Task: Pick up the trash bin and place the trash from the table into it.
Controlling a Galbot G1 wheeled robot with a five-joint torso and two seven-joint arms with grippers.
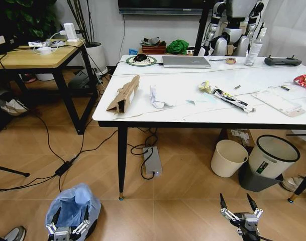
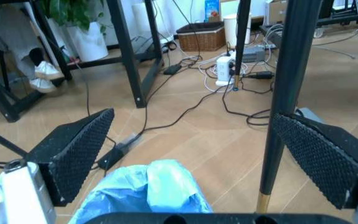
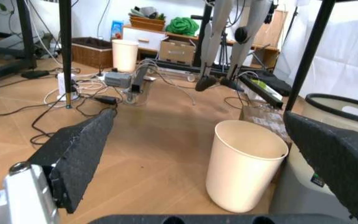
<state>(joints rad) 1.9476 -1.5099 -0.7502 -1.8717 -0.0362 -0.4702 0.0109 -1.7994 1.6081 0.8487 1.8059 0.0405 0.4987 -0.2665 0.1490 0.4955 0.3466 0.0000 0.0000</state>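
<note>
The trash bin [image 1: 72,203], lined with a puffy light-blue bag [image 2: 145,191], stands on the floor at the lower left, in front of the table [image 1: 142,113]. My left gripper [image 1: 70,215] hangs open just over the bin's near side, and the bag shows low between its fingers [image 2: 73,149]. Held low at the lower right, my right gripper [image 1: 236,201] is open with nothing in it. On the table lies trash: a torn cardboard strip [image 1: 123,94], crumpled white paper [image 1: 157,97], a wrapper [image 1: 225,95], a flat white packet [image 1: 279,102] and a red wrapper [image 1: 303,81].
A cream round bin [image 1: 228,157] and a white bin with a black rim [image 1: 271,160] stand under the table's right side. The table's black leg [image 1: 121,160] rises just beyond the blue bin. Cables and a power brick [image 1: 153,160] lie on the floor. A wooden desk [image 1: 37,57] stands at the left.
</note>
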